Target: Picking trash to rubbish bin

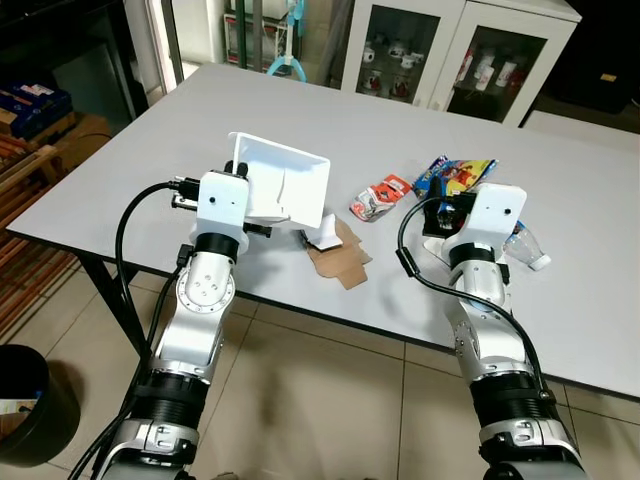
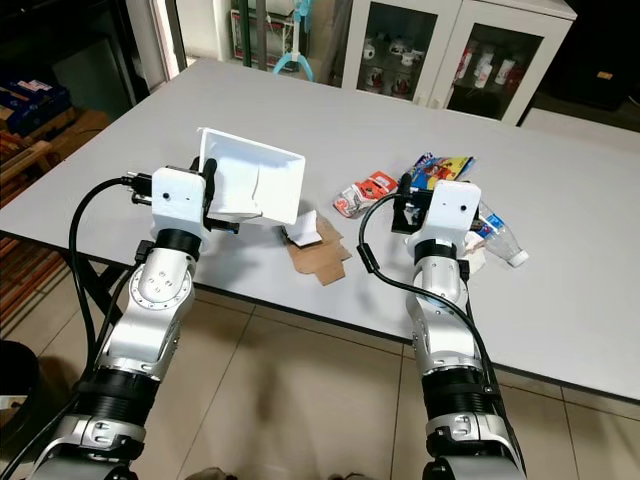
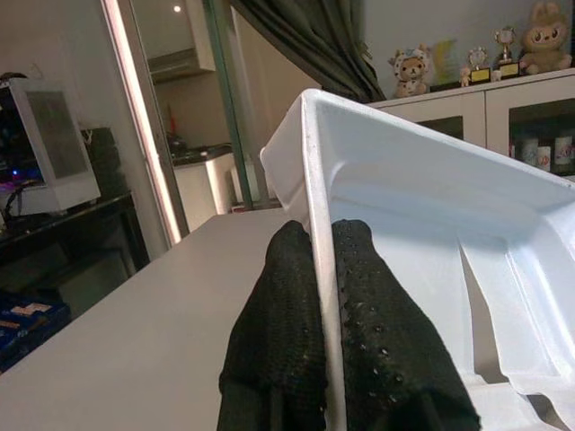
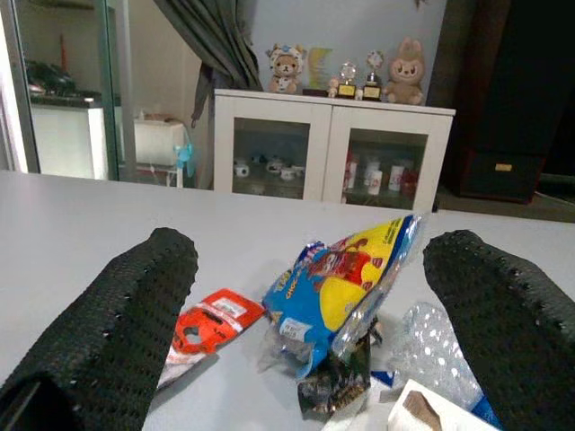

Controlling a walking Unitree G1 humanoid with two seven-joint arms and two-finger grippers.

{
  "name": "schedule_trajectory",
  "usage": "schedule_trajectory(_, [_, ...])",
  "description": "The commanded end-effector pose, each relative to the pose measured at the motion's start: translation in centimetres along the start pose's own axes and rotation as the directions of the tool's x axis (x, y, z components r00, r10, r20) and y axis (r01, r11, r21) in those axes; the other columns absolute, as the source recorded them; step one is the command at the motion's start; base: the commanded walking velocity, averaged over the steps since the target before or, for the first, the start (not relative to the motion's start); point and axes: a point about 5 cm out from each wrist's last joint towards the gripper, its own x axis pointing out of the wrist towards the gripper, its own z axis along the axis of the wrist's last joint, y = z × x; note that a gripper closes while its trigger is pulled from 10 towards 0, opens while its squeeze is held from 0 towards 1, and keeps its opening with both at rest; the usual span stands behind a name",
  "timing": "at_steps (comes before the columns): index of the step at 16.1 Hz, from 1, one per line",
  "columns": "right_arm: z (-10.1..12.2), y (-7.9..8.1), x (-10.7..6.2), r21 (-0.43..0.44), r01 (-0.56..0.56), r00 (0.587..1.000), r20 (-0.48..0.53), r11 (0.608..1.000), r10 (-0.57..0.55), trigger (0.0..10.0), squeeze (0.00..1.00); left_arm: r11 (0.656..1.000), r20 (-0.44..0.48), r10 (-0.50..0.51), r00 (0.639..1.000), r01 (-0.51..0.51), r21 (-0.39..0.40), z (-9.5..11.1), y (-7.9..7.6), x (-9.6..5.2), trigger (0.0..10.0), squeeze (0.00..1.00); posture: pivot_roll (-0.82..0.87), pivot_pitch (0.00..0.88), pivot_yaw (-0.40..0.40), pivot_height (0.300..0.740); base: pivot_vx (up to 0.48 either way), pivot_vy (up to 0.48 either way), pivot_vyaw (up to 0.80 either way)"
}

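grey table (image 1: pixel 300 110), glass-door cabinet (image 1: pixel 450 50)

place: looks like a lived-in home, dining or living room area
table: big plain grey table (image 1: pixel 300 120) on a tiled floor (image 1: pixel 330 390), pretty standard house setup
cabinet: white glass-door display cabinet (image 1: pixel 455 50) at 1 o'clock, shelves holding cups and mugs
decor: teddy bears (image 4: pixel 287 67) and small trophies (image 4: pixel 359 83) lined up on top of that cabinet
curtain: dark drape (image 3: pixel 310 40) hanging by a glass door
bin: black rubbish bin (image 1: pixel 30 400) on the floor at 8 o'clock
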Motion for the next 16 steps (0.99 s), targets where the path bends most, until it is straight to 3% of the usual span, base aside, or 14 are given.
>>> schedule_trajectory(1, [-0.31,0.06,-0.2,0.008,-0.008,1.0,-0.01,1.0,0.008,10.0,0.0,1.0,0.004,0.0,1.0,0.0,0.0,0.19,-0.39,0.18,10.0,0.0,-0.05,0.0,-0.097,0.74,-0.337,0.0,0.0])
schedule_trajectory(16, [-0.81,-0.53,-0.41,0.005,-0.012,0.999,-0.046,1.0,0.013,10.0,0.0,1.0,0.004,0.012,1.0,-0.012,-0.004,0.45,-0.15,-0.02,10.0,0.0,-0.05,0.016,-0.105,0.74,-0.315,0.0,0.0])
